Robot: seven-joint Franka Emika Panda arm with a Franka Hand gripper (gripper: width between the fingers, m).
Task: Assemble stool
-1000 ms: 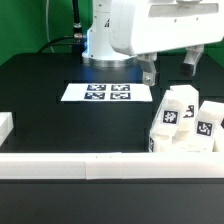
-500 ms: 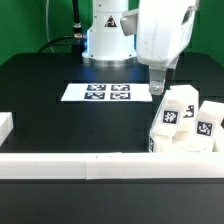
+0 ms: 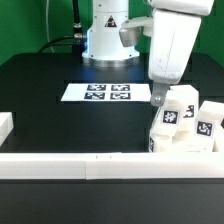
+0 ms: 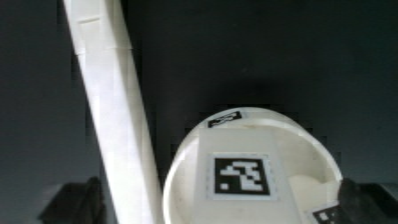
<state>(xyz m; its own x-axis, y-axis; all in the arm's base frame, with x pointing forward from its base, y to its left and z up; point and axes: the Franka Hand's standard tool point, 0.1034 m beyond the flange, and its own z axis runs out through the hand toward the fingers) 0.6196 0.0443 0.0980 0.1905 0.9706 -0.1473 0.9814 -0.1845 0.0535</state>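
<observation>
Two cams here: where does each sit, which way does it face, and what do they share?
Exterior view: off the arm, beyond the border rail, facing the robot base across the table; shows the arm, the marker board and stool parts.
Wrist view: on the wrist, looking down between the open pincer fingers onto a tagged stool part beside a rail.
Shared: probably that stool part.

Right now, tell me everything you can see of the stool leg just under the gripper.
The stool leg is a small blocky white piece, plastic by its look, with a squared-off end and a black-and-white square tag on its front. It lies tilted at the exterior view's right, close beside a second tagged leg, against the white border rail. The gripper hangs open right over it; contact cannot be told.
</observation>
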